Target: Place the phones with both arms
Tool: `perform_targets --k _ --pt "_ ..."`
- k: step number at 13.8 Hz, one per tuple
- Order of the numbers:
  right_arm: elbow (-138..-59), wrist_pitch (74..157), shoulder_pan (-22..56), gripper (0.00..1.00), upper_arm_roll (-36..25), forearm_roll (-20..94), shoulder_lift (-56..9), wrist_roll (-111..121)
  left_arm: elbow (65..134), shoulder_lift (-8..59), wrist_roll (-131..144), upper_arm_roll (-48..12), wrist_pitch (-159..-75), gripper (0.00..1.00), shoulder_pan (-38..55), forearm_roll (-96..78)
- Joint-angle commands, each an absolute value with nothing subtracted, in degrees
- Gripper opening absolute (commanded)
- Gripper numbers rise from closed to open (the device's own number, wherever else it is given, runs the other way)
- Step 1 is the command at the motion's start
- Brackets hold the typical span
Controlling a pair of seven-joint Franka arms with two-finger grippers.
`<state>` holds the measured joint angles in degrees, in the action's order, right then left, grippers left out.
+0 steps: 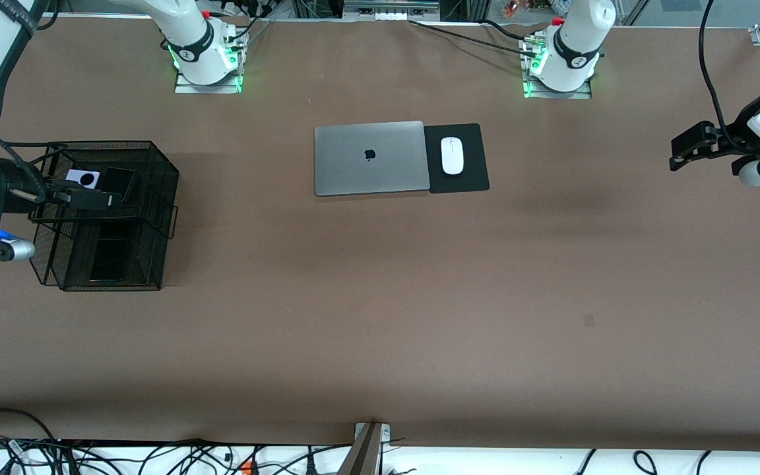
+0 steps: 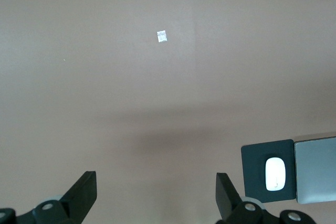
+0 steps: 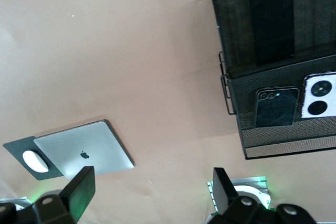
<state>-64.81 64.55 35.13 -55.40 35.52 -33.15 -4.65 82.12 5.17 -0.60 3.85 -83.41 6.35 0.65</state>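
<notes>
Front view shows most of your right gripper [image 1: 66, 196], which hangs over the mesh basket [image 1: 156, 218] at the right arm's end of the table, jaws spread and empty. You can make out the lilac phone [image 3: 319, 94] beside the small black phone [image 3: 276, 107] in one compartment; the long black slab [image 3: 270, 18] lies in the compartment nearer the front camera, hard to read through mesh. Your left gripper [image 1: 690, 150] waits released over bare table. Mid-table sit the laptop [image 1: 370, 158] and mouse [image 1: 452, 156].

— Closed silver laptop [image 1: 369, 158] at mid-table, logo up; touching its edge toward the left arm's end, a black mouse pad [image 1: 456, 158] bearing a white mouse [image 1: 452, 156].

— Toward the right arm's end, a black wire-mesh basket [image 1: 156, 218] in two compartments.
</notes>
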Motion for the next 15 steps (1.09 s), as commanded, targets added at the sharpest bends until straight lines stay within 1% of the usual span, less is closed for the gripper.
perform_targets --k 1,4,5,6,7,8,9,10,11,13,14,15 --pt "-64.5 63.6 35.7 1.00 -55.4 34.5 -32.5 -5.7 81.6 5.0 -0.4 4.0 -82.6 1.00 6.2 0.4" --pt "-64.3 62.9 35.2 1.00 -54.3 34.3 -31.6 -9.1 81.6 5.0 -0.4 4.0 -82.6 1.00 6.3 0.4" --pt "-64.4 63.0 34.7 0.99 -52.6 33.9 -30.8 -10.4 81.6 4.9 -0.4 4.0 -82.6 1.00 6.2 0.4" --pt "-64.3 63.1 33.1 0.99 -49.5 31.8 -30.0 -10.5 81.6 4.9 -0.4 4.0 -82.6 1.00 6.2 0.4" --pt "-64.1 63.4 30.5 0.99 -43.8 28.2 -28.1 -11.1 81.6 4.9 -0.4 4.0 -82.6 1.00 6.2 0.4" --pt "-63.8 63.8 26.5 0.99 -36.4 23.4 -26.3 -13.0 81.6 4.9 -0.4 4.0 -82.6 1.00 6.2 0.4" --pt "-63.8 64.2 21.8 0.99 -27.3 18.2 -24.3 -14.4 81.6 4.9 -0.4 4.0 -82.6 1.00 6.3 0.4" --pt "-63.8 65.1 17.5 0.99 -19.8 13.7 -22.9 -14.7 81.6 4.9 -0.4 4.0 -82.6 1.00 6.2 0.4" --pt "-63.9 65.9 14.1 0.99 -13.7 10.1 -21.5 -14.8 81.6 4.9 -0.4 4.0 -82.5 1.00 6.2 0.4" --pt "-64.5 66.4 7.6 1.00 -5.8 6.6 -20.0 -14.8 81.5 4.9 -0.4 3.9 -82.2 1.00 6.3 0.4" --pt "-65.9 67.4 3.3 0.99 -0.5 4.7 -18.6 -14.8 81.5 4.8 -0.4 3.9 -82.2 1.00 6.2 0.4" --pt "-69.1 69.6 -0.1 0.99 4.1 2.3 -16.3 -14.8 81.5 4.9 -0.4 3.9 -82.2 1.00 6.3 0.4"
